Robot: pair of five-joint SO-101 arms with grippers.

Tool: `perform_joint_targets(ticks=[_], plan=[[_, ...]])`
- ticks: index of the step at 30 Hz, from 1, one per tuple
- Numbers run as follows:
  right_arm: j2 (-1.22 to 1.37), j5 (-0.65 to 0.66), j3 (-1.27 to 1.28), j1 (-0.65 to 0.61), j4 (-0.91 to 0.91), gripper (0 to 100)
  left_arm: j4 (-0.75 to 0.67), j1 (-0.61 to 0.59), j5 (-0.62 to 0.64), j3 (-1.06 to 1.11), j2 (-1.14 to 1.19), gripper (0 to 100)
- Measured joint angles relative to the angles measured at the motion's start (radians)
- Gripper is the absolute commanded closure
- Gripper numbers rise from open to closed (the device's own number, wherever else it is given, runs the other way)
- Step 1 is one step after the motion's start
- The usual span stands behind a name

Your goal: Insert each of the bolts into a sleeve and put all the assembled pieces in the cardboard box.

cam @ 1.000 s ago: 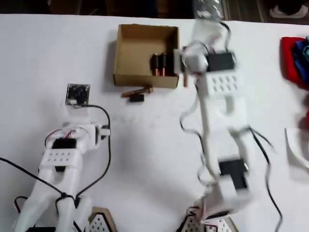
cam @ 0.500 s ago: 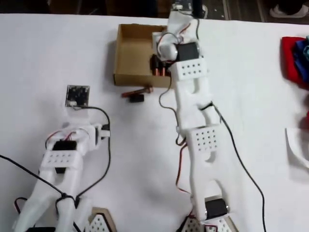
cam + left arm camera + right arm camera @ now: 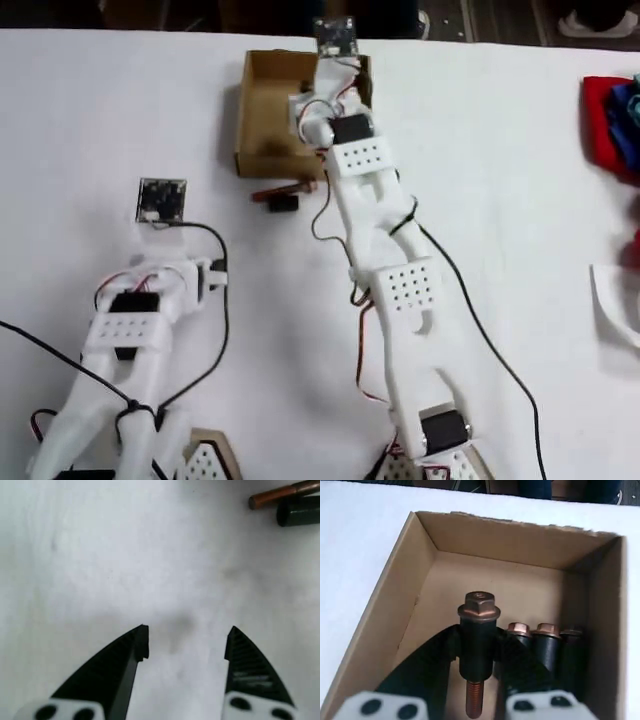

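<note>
Hanging over the open cardboard box (image 3: 512, 540), the right hand (image 3: 476, 641) is clamped on the black sleeve of an assembled piece (image 3: 477, 630), held upright with the copper bolt head on top and the threaded end poking out below. Three finished pieces (image 3: 540, 642) lie side by side against one wall inside. The piece looks rigid and probably dense for its size. Its smooth sleeve could slip, so gripping the sleeve under the head seems wise, since the head stops the bolt from dropping through. The left hand (image 3: 186, 641) is spread wide above the bench (image 3: 100, 555), near a loose bolt (image 3: 285, 492) and a loose sleeve (image 3: 300, 512) lying just beside each other.
</note>
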Motion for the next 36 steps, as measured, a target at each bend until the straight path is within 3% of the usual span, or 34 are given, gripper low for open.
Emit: perform_joint_targets(ticks=[36], plan=[[0.100, -0.006, 0.006, -0.018, 0.021, 97.8, 0.000, 0.012, 0.000, 0.000, 0.000, 74]])
